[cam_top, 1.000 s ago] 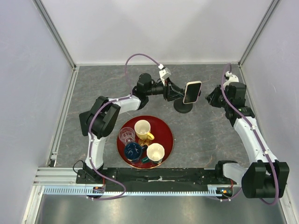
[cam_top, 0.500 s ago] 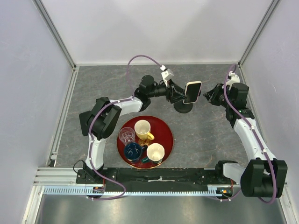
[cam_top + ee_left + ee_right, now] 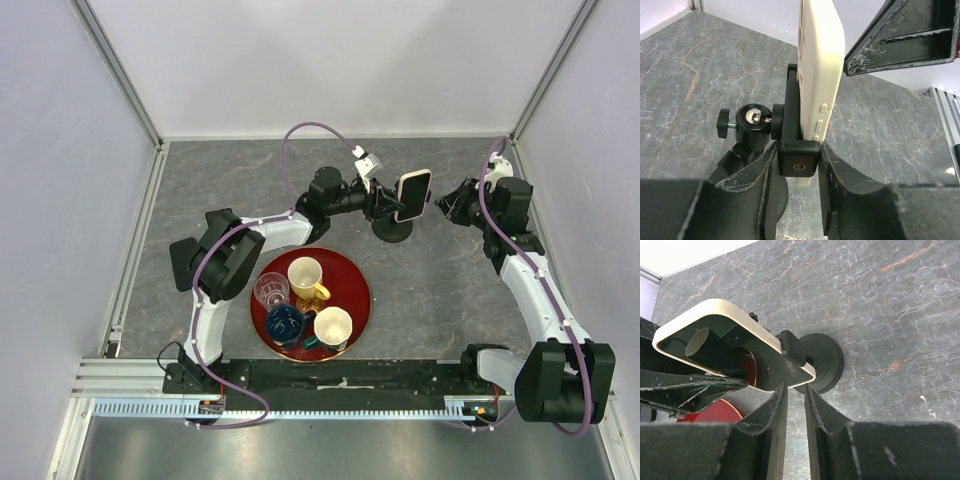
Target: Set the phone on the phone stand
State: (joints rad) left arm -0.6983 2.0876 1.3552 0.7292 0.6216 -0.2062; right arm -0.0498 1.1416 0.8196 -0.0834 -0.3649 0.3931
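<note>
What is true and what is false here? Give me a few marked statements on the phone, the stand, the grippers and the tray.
1. The phone stands in the clamp of the phone stand. True.
2. The left gripper has a finger on each side of the clamp's lower bracket. True.
3. The red tray carries five cups. False: it carries four cups.
4. The right gripper rests on the tray. False: it is beside the phone, away from the tray.
</note>
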